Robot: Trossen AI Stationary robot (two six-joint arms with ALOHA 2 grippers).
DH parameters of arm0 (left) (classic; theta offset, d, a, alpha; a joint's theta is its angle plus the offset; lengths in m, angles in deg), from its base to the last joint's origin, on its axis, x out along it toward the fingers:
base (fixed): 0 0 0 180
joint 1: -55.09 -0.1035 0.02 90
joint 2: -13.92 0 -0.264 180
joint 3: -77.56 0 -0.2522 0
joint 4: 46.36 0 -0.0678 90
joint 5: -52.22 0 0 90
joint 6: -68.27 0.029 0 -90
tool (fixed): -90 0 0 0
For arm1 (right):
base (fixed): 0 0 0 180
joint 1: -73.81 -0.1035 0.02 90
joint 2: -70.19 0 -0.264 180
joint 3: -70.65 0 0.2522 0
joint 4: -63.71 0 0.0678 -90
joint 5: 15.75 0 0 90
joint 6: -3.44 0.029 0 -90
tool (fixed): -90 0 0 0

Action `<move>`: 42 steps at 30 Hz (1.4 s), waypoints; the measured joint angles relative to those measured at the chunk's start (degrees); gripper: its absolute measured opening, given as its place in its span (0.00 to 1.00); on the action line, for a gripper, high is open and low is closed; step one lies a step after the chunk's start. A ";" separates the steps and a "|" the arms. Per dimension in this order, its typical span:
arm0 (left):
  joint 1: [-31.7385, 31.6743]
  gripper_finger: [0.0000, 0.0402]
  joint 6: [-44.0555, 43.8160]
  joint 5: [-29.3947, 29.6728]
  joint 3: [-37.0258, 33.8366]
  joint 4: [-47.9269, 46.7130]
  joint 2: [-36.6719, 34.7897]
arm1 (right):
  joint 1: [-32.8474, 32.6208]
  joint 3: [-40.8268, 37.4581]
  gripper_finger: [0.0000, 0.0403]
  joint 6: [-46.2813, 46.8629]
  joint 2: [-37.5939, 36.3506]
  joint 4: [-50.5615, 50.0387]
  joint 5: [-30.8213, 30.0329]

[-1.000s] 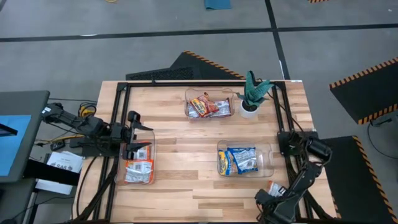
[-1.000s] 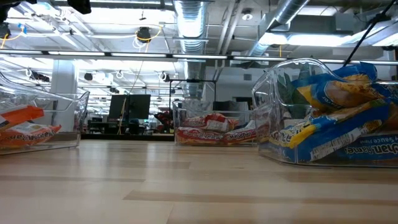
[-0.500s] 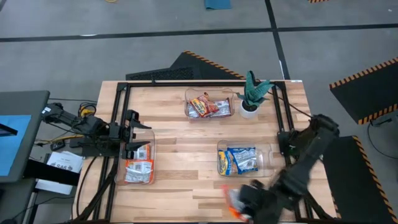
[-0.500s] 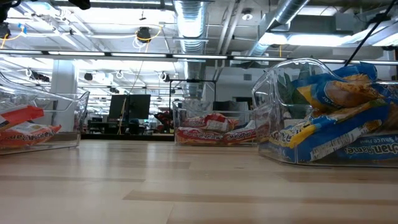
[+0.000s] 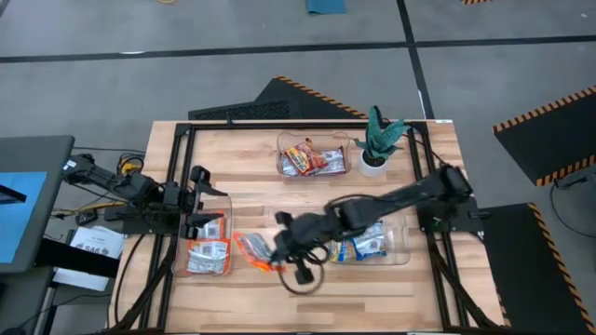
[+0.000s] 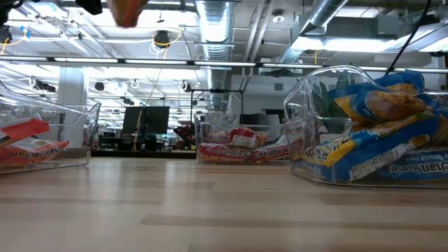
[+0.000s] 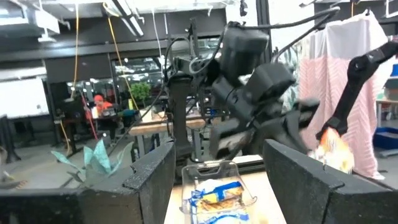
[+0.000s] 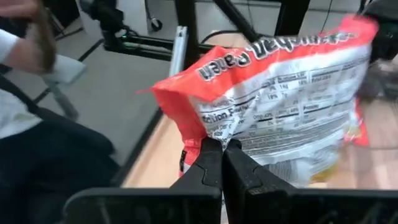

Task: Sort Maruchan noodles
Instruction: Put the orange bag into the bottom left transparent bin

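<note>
Fingers of the right gripper (image 8: 217, 155) pinch a red packet (image 5: 253, 250), which has swung from the table's near right corner to mid-table, just beside the left bin (image 5: 207, 244) of like packets; release looks close. Farther left, the left gripper (image 5: 207, 202) waits partly open over that bin.
</note>
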 joint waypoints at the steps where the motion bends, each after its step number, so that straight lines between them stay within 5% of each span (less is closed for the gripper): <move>1: 0.01 0.57 -0.75 -0.04 0.00 -0.25 -0.19 | 1.04 0.00 0.04 -1.07 1.09 1.46 0.72; 22: 0.01 0.57 -3.52 -0.09 0.07 -1.36 -1.03 | 8.45 -0.02 0.04 -5.99 11.90 29.83 3.62; 42: 0.02 0.57 -2.44 0.04 0.07 -1.19 -1.03 | 15.23 3.39 0.04 1.02 30.26 62.16 5.07</move>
